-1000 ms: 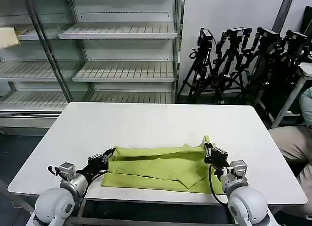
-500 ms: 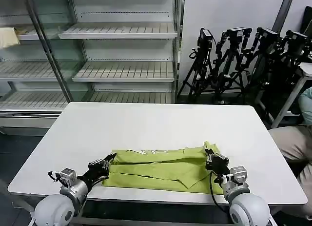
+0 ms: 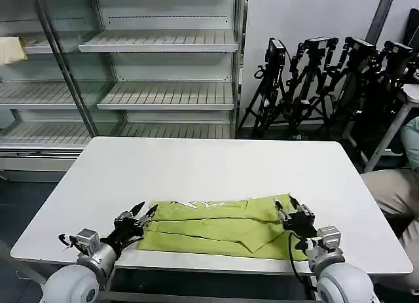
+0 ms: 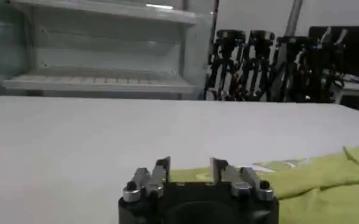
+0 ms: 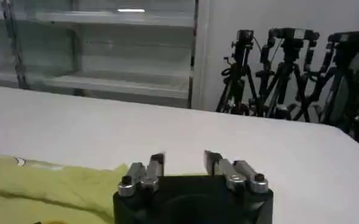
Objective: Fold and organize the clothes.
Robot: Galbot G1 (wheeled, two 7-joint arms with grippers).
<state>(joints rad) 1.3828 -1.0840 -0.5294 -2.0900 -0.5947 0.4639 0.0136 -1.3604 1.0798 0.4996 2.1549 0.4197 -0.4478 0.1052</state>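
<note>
The lime-green clothes (image 3: 219, 224) lie folded into a long flat band on the white table (image 3: 209, 165), close to its near edge. At the band's left end my left gripper (image 3: 139, 210) stands open, nothing between its fingers; the left wrist view shows that gripper (image 4: 189, 162) with the green cloth (image 4: 325, 182) beyond and to one side. My right gripper (image 3: 287, 203) stands open at the band's right end. In the right wrist view this gripper (image 5: 184, 157) is empty, with the green cloth (image 5: 51, 185) beside it.
A shelf rack (image 3: 131, 61) with bare shelves stands behind the table, and a pale cloth (image 3: 11, 50) lies on its left shelf. Black tripods (image 3: 327, 80) stand at the back right. The far half of the table is bare.
Both grippers let go of the shirt's folded edge and opened, drawing back toward the near table edge. The raised right corner of the cloth has dropped flat.
</note>
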